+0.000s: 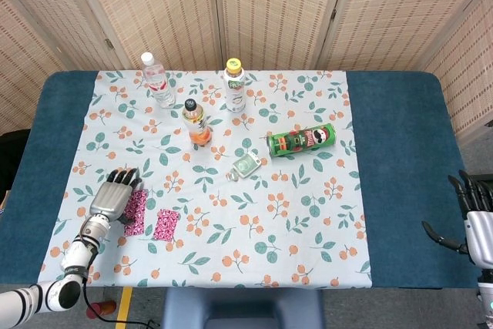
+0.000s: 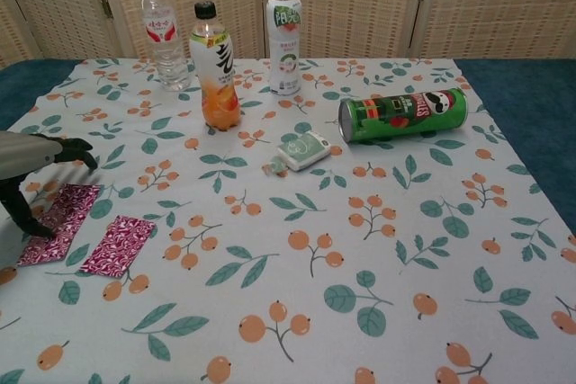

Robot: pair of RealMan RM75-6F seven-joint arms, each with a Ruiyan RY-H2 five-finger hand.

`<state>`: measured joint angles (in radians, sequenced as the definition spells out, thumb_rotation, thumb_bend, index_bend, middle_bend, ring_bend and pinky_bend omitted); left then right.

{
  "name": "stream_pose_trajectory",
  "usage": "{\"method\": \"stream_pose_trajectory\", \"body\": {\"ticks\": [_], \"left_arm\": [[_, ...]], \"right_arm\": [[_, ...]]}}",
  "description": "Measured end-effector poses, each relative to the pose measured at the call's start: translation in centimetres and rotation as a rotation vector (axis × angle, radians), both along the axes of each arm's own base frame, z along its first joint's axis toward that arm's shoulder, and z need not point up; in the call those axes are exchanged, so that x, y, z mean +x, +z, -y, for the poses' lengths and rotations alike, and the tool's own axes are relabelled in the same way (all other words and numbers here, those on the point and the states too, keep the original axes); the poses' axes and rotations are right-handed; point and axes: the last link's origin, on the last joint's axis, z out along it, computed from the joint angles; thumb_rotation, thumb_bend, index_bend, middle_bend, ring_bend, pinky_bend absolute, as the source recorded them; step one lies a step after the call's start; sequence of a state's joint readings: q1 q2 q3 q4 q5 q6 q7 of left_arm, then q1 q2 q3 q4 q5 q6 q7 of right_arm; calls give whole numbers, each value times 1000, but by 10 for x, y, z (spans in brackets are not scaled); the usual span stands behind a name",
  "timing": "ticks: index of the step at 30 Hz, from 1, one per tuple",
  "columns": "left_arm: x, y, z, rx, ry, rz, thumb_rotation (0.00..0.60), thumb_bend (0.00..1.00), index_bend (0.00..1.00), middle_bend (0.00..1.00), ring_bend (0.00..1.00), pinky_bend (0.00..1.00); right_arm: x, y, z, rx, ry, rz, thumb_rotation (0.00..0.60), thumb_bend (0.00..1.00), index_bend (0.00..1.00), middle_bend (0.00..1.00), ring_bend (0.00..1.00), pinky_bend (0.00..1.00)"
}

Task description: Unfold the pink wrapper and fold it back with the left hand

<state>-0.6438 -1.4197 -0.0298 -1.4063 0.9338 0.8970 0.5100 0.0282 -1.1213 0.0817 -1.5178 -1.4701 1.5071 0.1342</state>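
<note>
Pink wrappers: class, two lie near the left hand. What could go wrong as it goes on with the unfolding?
1. The left hand touches the outer pink wrapper only with a fingertip; it may slide instead of opening.
2. The second pink wrapper lies close beside it and could get dragged along.

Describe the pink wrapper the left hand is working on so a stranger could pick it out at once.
Start at the floral tablecloth and go to its near left corner, where the left hand reaches in. Two pink patterned pieces lie side by side there; the pink wrapper is the one under the fingers, nearer the cloth's left edge, while the other pink piece lies untouched.
</note>
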Motion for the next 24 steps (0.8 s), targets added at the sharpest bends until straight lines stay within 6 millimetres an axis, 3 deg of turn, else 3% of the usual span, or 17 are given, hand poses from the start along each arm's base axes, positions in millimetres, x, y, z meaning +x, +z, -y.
{"method": "stream_pose_trajectory", "body": {"ticks": [16,24], "left_arm": [[3,-2,-21,18,27,2,600,146,165,0,0,0],[10,0,-9,7,0,19,600,147,165,0,0,0]], "right_arm": [[-2,1,-1,-5,-11,0,322,300,0,0,0,0],[-2,0,0,0,-13,1,320,300,0,0,0,0]]}}
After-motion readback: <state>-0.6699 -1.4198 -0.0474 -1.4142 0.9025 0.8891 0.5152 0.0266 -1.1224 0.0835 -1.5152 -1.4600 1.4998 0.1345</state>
